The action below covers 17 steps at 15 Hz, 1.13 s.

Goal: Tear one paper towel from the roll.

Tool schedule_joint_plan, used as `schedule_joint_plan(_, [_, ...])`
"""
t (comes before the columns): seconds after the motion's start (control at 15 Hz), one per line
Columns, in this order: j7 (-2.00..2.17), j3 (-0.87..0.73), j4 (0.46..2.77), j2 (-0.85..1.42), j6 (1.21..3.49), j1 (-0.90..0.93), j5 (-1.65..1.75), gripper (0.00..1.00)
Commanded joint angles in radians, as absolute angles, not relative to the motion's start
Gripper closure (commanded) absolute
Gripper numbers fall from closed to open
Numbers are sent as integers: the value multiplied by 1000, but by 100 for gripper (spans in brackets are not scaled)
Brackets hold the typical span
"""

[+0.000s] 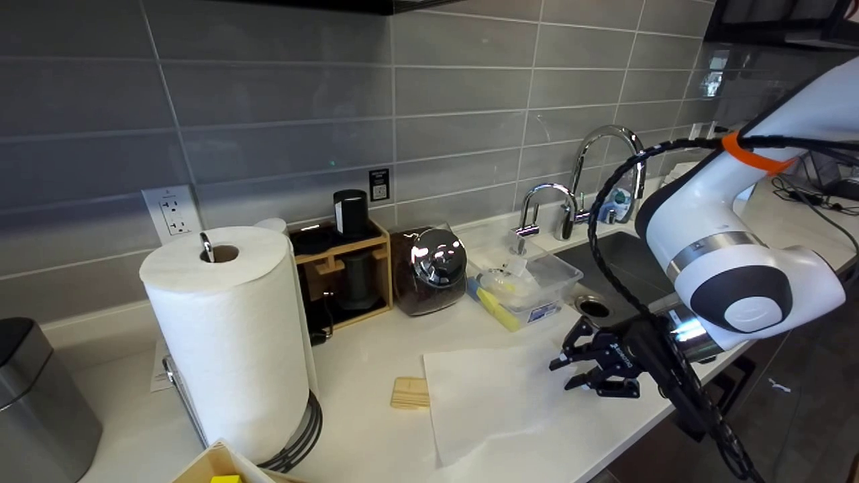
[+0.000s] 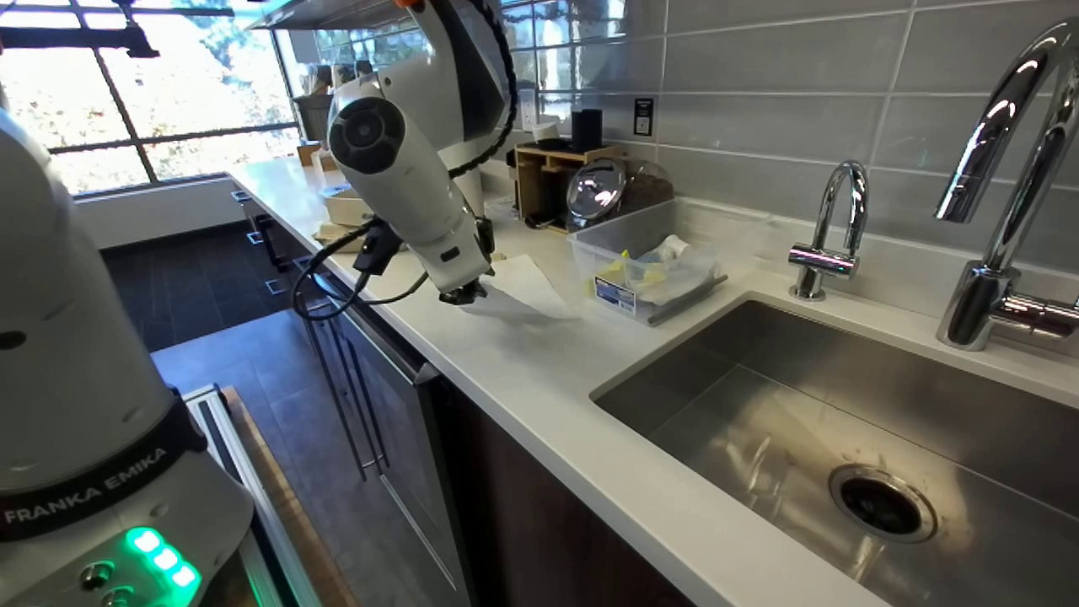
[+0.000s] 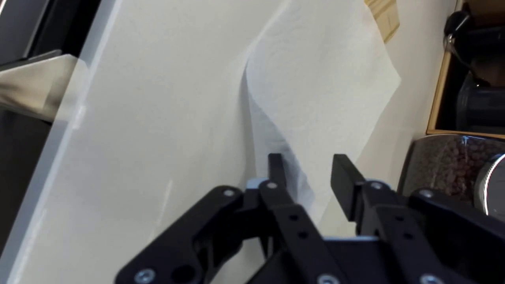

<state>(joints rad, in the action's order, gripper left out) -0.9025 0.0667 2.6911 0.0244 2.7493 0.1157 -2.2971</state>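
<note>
Paper towel (image 1: 490, 402) lies on the bench (image 1: 362, 389), apart from the upright roll (image 1: 228, 349), one edge curled, another meeting a tan pad (image 1: 408, 393). The tool (image 3: 309, 167) stands moderately wide at the towel's opposite end; whether it touches the towel, I cannot tell.

Matt paper towel (image 1: 493, 402), tan pad (image 1: 409, 393) perhaps wooden

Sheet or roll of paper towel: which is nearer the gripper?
The loose sheet, lying on the counter right by the open gripper; the roll stands upright on its wire holder, farther off.
</note>
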Motion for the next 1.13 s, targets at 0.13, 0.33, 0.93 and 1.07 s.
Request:
schedule_joint_plan(0.13, [-795,141,2748,-170,3134,158,-2292,16])
schedule_joint_plan(0.33, [-786,232,2712,-249,3410,183,-2278,0])
schedule_joint_plan(0.93, [-929,278,2524,-241,3867,384,-2271,0])
schedule_joint_plan(1.07, [-951,275,2515,-239,3870,383,-2274,0])
